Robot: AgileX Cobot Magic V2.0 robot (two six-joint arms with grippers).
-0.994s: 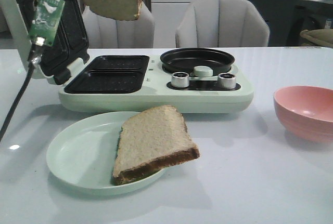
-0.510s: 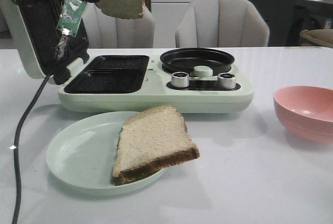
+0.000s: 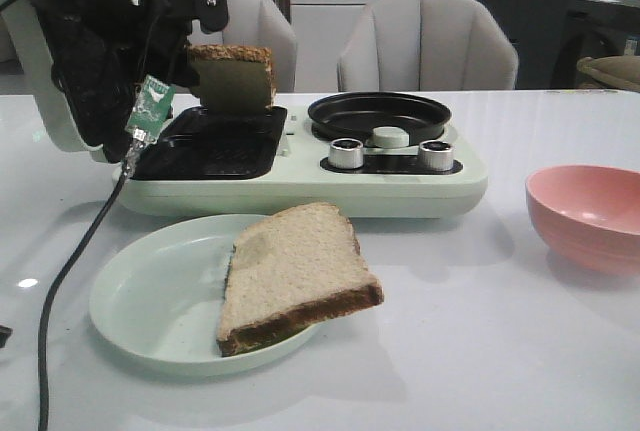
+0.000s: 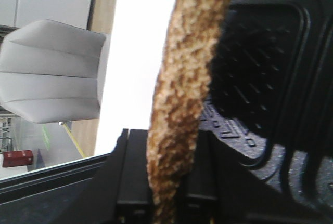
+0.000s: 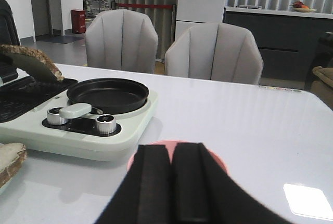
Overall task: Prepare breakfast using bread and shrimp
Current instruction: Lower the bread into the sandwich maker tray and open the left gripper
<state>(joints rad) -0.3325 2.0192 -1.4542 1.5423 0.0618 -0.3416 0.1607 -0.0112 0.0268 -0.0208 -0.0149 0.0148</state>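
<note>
My left gripper (image 3: 205,36) is shut on one slice of bread (image 3: 232,79), which hangs upright just above the black grill plates (image 3: 215,141) of the open sandwich maker (image 3: 300,191). The left wrist view shows that slice's brown crust (image 4: 184,94) edge-on between the black fingers (image 4: 138,167). A second slice of bread (image 3: 295,276) lies on the pale green plate (image 3: 140,301), overhanging its right rim. My right gripper (image 5: 171,154) is shut with nothing in it, on the near side of the pink bowl (image 5: 217,162); it does not show in the front view. The shrimp is out of view.
The maker's lid (image 3: 60,71) stands open at the left, behind my left arm. A round black pan (image 3: 380,113) and two silver knobs (image 3: 347,153) sit on the maker's right half. The pink bowl (image 3: 585,213) stands at the right. A black cable (image 3: 70,271) hangs over the table's left.
My left gripper has come down with the bread slice, from high above the maker to just over the grill plates. The plated slice and the bowl have not moved.
</note>
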